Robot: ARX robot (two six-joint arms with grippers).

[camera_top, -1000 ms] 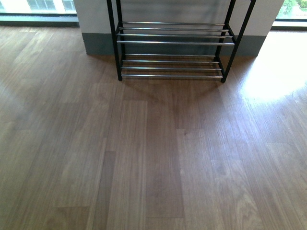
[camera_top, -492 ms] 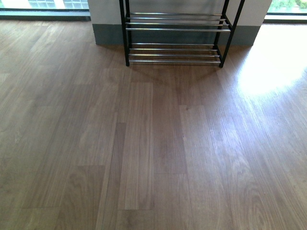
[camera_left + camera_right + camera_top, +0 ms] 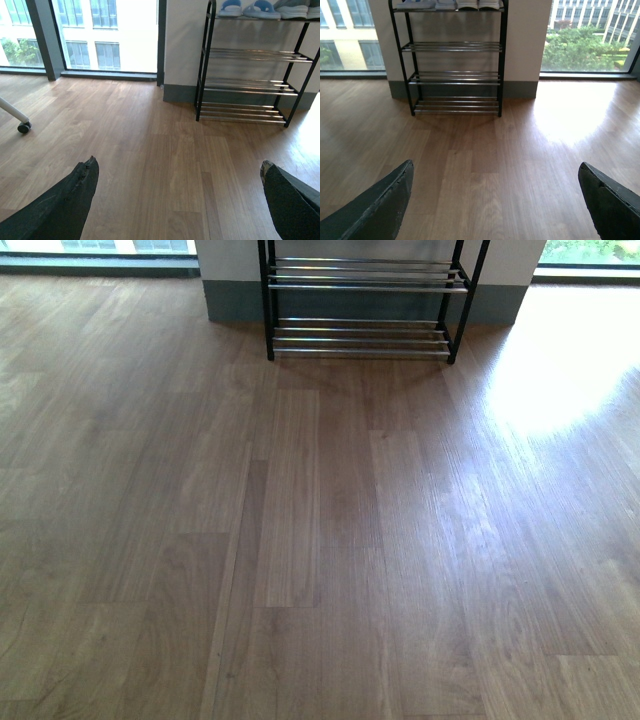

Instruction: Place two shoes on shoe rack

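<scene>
The shoe rack [image 3: 360, 300] stands against the far wall; the front view shows only its two lowest chrome-rod shelves, both bare. The left wrist view takes in most of the rack [image 3: 250, 85], with pale blue slides [image 3: 247, 8] and grey white-soled sneakers [image 3: 295, 10] on its top shelf. From the right wrist the rack [image 3: 455, 65] also carries the slides [image 3: 427, 4] and sneakers [image 3: 477, 4] up top. My left gripper [image 3: 177, 172] and right gripper [image 3: 495, 175] are open, well back from the rack, over bare floor. Neither arm appears in the front view.
Wood plank floor [image 3: 320, 540] stretches between me and the rack. A white furniture leg on a black caster [image 3: 22, 127] stands near the window at the left. Floor-to-ceiling windows [image 3: 590, 40] flank the grey-skirted wall [image 3: 235, 300]. Sun glare [image 3: 560, 370] lies on the floor at right.
In the front view the rack has slid up and grown smaller, so the view has backed away from it; more floor shows in front.
</scene>
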